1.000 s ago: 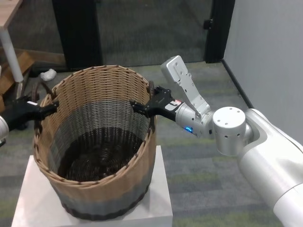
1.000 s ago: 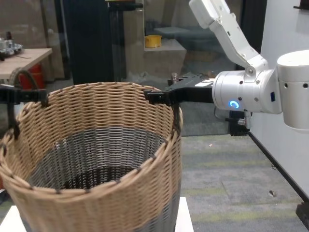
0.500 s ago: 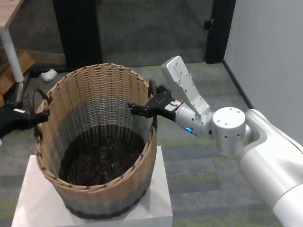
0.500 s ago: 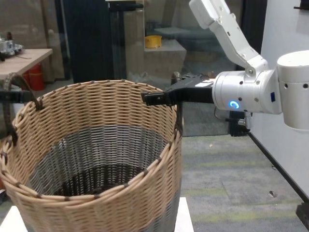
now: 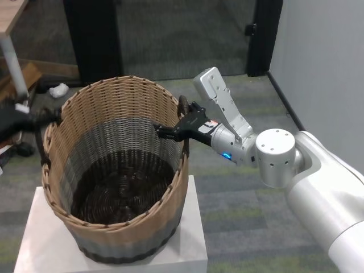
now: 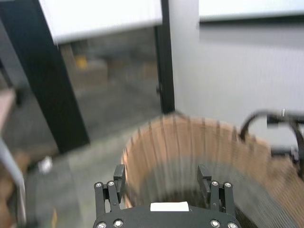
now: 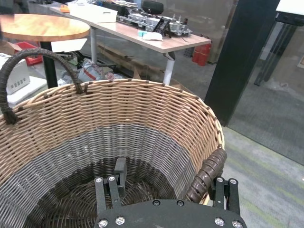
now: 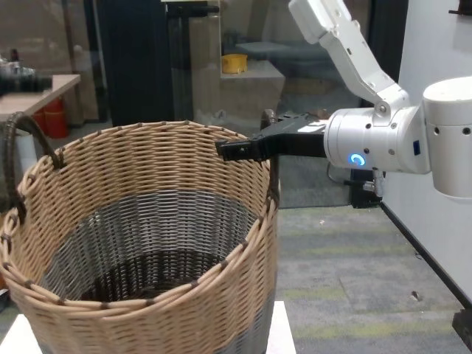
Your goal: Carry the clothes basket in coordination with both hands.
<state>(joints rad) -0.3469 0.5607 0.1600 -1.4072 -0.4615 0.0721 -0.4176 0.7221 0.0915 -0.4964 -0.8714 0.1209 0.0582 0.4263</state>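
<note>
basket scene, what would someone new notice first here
The big woven basket fills the middle, standing on a white stand; it is tan at the top, grey in the middle and dark at the bottom. The right gripper sits at the basket's right rim with its fingers open astride the dark handle there. The left gripper is off by the left handle, open, clear of the rim.
</note>
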